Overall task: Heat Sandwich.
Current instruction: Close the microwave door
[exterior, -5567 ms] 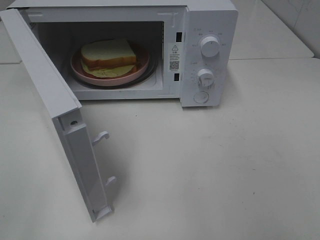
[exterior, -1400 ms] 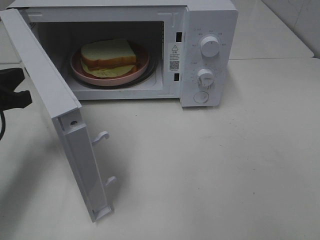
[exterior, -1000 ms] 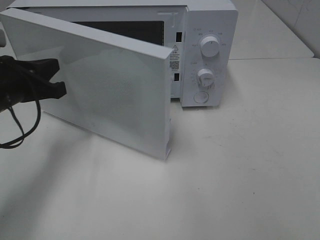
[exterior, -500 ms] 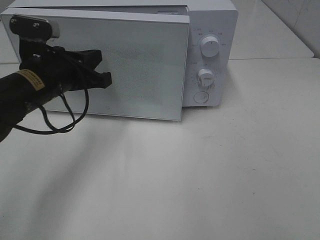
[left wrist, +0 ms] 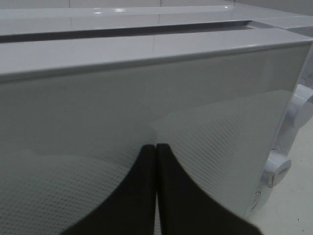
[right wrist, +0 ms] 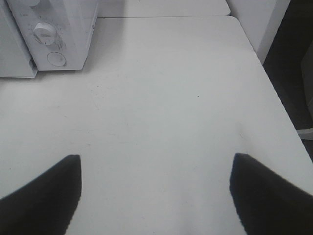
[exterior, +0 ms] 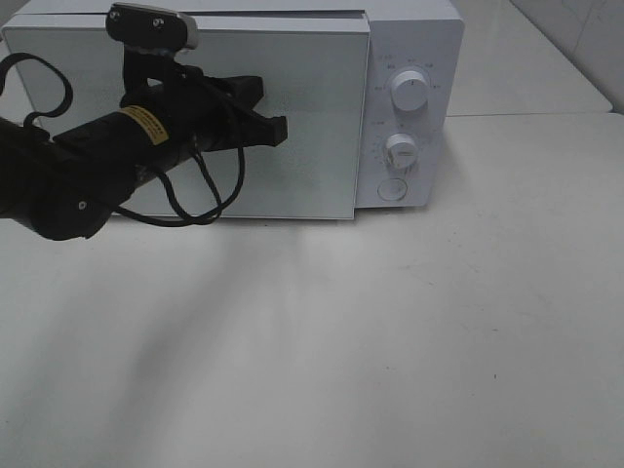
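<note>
Against the front of the microwave door [exterior: 322,166]: left gripper [left wrist: 155,149], jaws pressed fully together, holding nothing, tips on the glass panel near mid-height, nearer the door's control-panel edge than its hinge edge. Door: still slightly ajar, standing a little out from the microwave [exterior: 419,34] body; a thin dark slit runs along its top edge in the left wrist view, so the latch has not caught yet. Cable [exterior: 200,210]: loops from the left arm and hangs in front of the door. Control panel, beside the door: upper knob [exterior: 409,90], lower knob [exterior: 401,152] and round button [exterior: 392,189], none touched by either arm. Right gripper [right wrist: 155,161]: jaws spread wide, empty, over bare tabletop [exterior: 439,322], well apart from the microwave on its control-panel side. Sandwich: not visible in any view; judged to sit inside the microwave, straight beyond the left gripper's tips with the door panel between them. Risks, as judged: a door left short of latching would keep the oven from running; too firm a push could slide the whole microwave back on the tabletop; the hanging cable could snag the door edge as the arm draws away and pull it open.
</note>
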Robot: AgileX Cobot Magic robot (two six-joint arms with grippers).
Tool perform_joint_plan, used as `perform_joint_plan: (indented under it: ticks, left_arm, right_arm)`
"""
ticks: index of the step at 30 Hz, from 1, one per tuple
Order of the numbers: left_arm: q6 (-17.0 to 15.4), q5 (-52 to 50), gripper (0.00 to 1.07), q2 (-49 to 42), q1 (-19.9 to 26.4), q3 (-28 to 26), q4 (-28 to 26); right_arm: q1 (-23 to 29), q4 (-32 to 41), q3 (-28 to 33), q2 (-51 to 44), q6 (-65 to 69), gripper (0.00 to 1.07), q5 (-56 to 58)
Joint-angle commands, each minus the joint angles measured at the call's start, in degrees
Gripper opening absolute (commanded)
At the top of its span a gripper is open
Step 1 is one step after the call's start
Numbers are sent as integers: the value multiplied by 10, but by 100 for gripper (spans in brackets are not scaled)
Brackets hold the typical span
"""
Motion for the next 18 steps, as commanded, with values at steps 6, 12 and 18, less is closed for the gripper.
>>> perform_joint_plan:
  ticks: [6,12,18]
  left_arm:
    - [14,21,0,26,-14,-54,-42]
    - [17,44,0,49,-14,-107,-56]
    - [17,71,0,70,-14,-151,-57]
  right_arm:
    - [-3,0,1,-15,-2,76,-7]
    - [-3,0,1,-15,-2,76,-7]
    - [-3,0,1,-15,-2,76,-7]
